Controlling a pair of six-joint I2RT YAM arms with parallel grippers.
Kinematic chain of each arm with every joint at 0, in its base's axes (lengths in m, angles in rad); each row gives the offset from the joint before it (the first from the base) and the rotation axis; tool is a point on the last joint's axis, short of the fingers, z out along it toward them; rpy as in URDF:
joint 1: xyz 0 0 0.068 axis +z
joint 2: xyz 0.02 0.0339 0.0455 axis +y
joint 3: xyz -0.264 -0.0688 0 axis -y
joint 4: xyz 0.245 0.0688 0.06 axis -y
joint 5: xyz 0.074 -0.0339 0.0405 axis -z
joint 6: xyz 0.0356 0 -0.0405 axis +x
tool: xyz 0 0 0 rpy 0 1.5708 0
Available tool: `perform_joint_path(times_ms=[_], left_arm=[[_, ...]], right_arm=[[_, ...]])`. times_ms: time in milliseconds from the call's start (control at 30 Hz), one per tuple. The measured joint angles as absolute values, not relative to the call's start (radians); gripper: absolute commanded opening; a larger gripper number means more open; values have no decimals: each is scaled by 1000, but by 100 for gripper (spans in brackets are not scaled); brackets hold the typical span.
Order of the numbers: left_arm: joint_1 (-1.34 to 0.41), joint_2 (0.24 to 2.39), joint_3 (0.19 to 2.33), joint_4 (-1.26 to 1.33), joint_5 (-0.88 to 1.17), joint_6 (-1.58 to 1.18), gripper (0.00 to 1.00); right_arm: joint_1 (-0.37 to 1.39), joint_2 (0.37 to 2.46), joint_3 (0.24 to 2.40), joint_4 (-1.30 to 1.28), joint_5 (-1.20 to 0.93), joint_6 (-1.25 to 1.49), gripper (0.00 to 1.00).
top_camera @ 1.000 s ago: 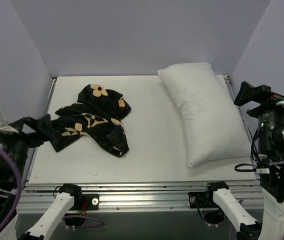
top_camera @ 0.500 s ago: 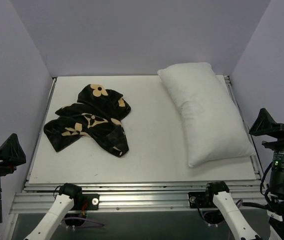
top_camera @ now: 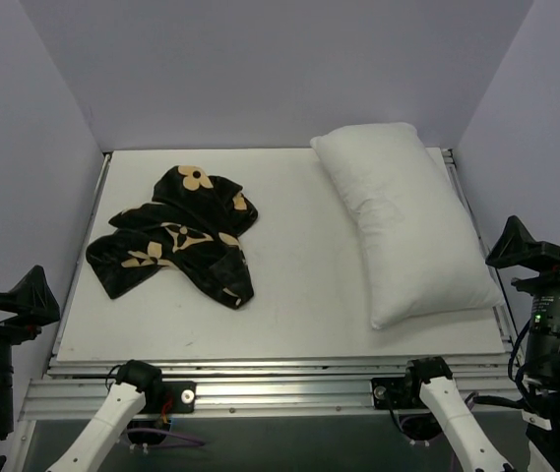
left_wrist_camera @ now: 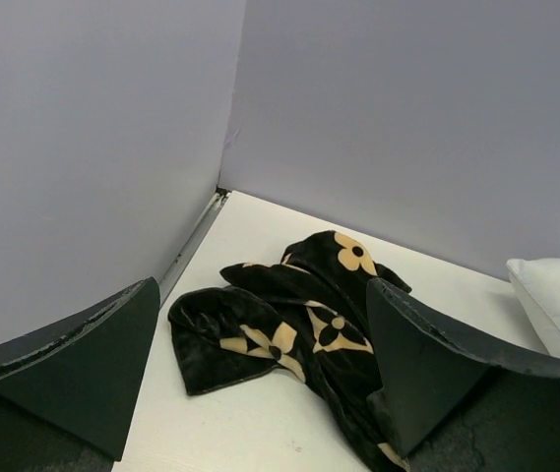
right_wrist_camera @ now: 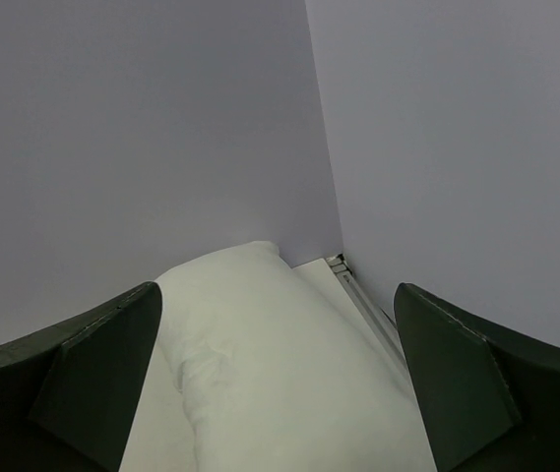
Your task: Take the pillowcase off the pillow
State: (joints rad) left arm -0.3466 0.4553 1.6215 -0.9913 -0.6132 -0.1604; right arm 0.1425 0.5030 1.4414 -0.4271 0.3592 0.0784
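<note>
- The pillowcase lies crumpled, well apart from the bare pillow; removal looks complete.
- The left end effector and right end effector gape empty: park them clear.

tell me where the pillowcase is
In the top view the pillowcase lies crumpled on the left of the table, apart from the pillow at right.

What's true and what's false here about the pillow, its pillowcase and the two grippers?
1. The pillowcase lies crumpled, apart from the pillow. True.
2. The pillow lies on the table's left side. False: it lies on the right side; the pillowcase is on the left.
3. The left gripper is shut on the pillowcase. False: it is open and holds nothing.
4. The right gripper is open and empty. True.
</note>
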Motion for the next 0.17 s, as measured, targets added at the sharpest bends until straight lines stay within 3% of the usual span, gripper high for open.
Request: perform_joint_path(times_ms=[167], left_arm=[[-355,455,1611,-982,-614,-161,94]], right_arm=[[146,503,1430,-419,359,76,100]])
